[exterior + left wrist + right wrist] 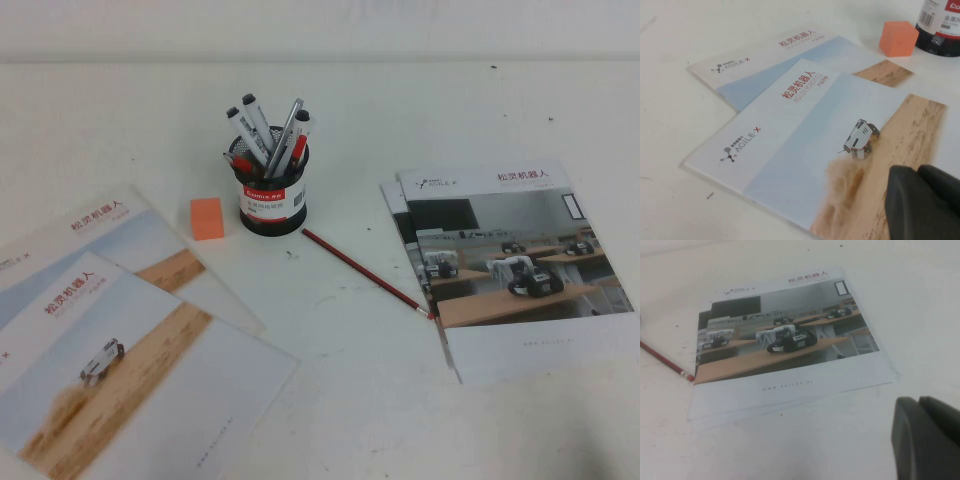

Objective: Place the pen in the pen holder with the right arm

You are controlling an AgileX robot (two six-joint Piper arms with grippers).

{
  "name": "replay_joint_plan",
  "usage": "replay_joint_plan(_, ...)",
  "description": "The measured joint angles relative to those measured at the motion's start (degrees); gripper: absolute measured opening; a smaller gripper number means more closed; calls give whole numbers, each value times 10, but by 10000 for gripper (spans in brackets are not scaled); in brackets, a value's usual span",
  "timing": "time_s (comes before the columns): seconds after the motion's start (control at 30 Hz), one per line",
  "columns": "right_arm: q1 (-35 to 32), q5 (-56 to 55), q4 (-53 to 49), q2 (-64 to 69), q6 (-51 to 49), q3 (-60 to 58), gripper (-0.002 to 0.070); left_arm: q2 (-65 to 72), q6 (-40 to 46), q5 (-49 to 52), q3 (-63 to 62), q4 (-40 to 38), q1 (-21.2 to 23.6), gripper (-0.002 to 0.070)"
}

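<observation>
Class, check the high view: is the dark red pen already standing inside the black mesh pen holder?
No: the pen lies flat on the table, right of the pen holder.

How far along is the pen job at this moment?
Nothing looks done: the pen lies flat on the table, beside the pen holder and touching the brochure edge. Nothing is in hand; the right end effector hovers near that brochure, the left end effector in front of the left brochures. Grasping and inserting remain.
</observation>
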State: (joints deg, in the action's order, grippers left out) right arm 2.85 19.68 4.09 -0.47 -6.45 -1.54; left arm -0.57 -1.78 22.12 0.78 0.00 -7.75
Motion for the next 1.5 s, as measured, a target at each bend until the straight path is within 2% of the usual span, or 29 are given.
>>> replay_joint_plan(1.2,0,0,-4,0,0,0,-20,0,0,0,0,0,0,-1)
replay_joint_plan(1.33,0,-9,76,0,0,0,-20,0,0,0,0,0,0,-1)
replay_joint_plan(1.43,0,-35,222,0,0,0,-20,0,0,0,0,0,0,-1)
replay_joint_plan(1.5,0,-52,355,0,0,0,-20,0,0,0,0,0,0,-1)
